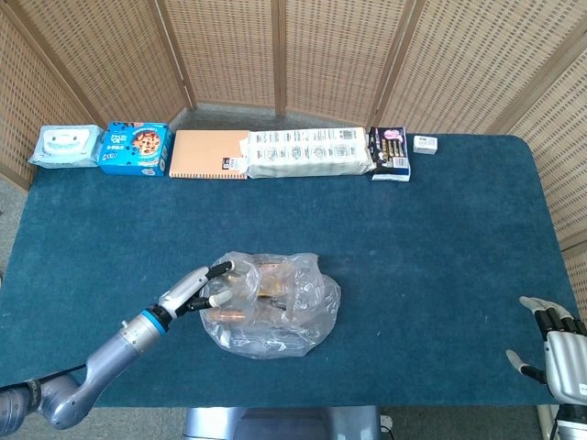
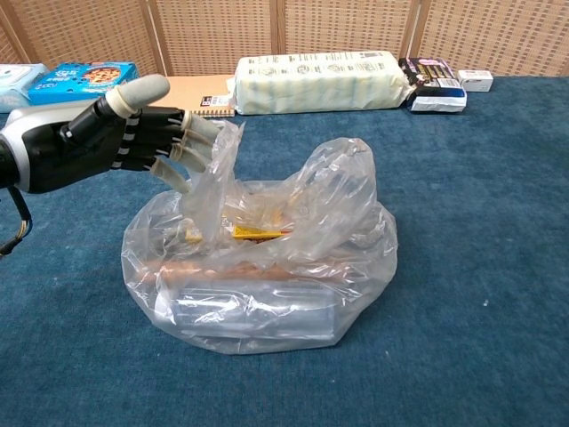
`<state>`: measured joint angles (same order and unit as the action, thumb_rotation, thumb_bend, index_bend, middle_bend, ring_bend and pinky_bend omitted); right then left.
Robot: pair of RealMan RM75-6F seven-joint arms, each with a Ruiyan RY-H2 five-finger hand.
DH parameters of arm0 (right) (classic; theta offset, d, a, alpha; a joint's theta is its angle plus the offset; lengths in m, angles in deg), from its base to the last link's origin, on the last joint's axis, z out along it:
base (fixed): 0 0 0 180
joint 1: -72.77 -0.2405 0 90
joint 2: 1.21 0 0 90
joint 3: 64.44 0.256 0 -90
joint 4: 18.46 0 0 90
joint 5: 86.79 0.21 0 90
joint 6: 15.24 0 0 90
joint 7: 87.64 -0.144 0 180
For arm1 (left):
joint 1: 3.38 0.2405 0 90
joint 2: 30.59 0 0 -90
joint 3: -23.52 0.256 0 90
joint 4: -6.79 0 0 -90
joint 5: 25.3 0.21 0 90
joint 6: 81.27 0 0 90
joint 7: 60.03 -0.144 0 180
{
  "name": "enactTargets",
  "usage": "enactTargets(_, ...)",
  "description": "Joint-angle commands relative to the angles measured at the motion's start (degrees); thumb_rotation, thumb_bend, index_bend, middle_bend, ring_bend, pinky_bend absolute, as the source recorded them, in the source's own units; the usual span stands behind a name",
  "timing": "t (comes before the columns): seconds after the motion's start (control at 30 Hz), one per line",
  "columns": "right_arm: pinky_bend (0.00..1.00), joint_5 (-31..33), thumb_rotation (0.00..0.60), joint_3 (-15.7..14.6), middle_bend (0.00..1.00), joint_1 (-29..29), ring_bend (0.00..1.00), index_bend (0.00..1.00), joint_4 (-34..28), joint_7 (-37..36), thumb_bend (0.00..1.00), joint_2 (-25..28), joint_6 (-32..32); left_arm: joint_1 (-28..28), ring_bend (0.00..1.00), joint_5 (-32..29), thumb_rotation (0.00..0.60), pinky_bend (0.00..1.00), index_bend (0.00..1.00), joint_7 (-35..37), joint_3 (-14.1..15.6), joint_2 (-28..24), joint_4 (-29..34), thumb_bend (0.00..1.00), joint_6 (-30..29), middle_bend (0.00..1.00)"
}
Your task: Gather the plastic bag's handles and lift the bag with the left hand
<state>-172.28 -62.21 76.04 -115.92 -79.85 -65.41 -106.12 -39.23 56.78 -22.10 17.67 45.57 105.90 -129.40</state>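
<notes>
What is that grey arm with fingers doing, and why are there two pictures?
It is a robot with two arms, each ending in a hand. One picture looks down from its head, the other looks out from its chest. A clear plastic bag with things inside sits on a blue table. The left hand has its fingers spread against one of the bag's handles, but it grips nothing yet. The right hand waits open at the table's near corner. Boxes and packets line the far edge.
</notes>
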Motion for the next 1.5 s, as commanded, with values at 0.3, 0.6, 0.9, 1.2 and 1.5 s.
enactTargets(0.3, 0.24, -0.1, 0.6, 0.1, 0.24, -0.4, 0.22, 0.2, -0.2, 0.5, 0.11, -0.2, 0.6, 1.6, 0.22, 0.2, 0.0, 0.29, 0.24, -1.9, 0.1, -2.0, 0.1, 0.0, -4.2, 0.23)
enactTargets(0.6, 0.24, -0.2, 0.6, 0.2, 0.24, -0.3, 0.22, 0.2, -0.8, 1.0, 0.11, 0.0, 0.4, 2.4, 0.22, 2.2, 0.0, 0.28, 0.24, 1.0, -0.5, -1.5, 0.5, 0.0, -8.0, 0.23)
enactTargets(0.9, 0.23, -0.1, 0.6, 0.2, 0.24, -0.3, 0.22, 0.2, -0.8, 1.0, 0.11, -0.1, 0.6, 2.8, 0.22, 4.9, 0.0, 0.28, 0.24, 5.8, -1.1, -2.7, 1.4, 0.0, -11.3, 0.23)
enactTargets(1.2, 0.23, 0.0, 0.6, 0.2, 0.24, -0.4, 0.22, 0.2, -0.6, 0.6, 0.1, -0.2, 0.8, 2.2, 0.22, 6.0, 0.0, 0.28, 0.24, 5.6, 0.6, -4.0, 1.5, 0.0, -10.2, 0.23)
enactTargets(1.5, 0.23, -0.1, 0.6, 0.3, 0.24, -0.3, 0.22, 0.2, -0.7, 0.5, 0.1, 0.0, 0.6, 0.6, 0.22, 1.8, 0.0, 0.27, 0.26, 1.2, 1.4, -5.5, 1.0, 0.0, -4.8, 0.23)
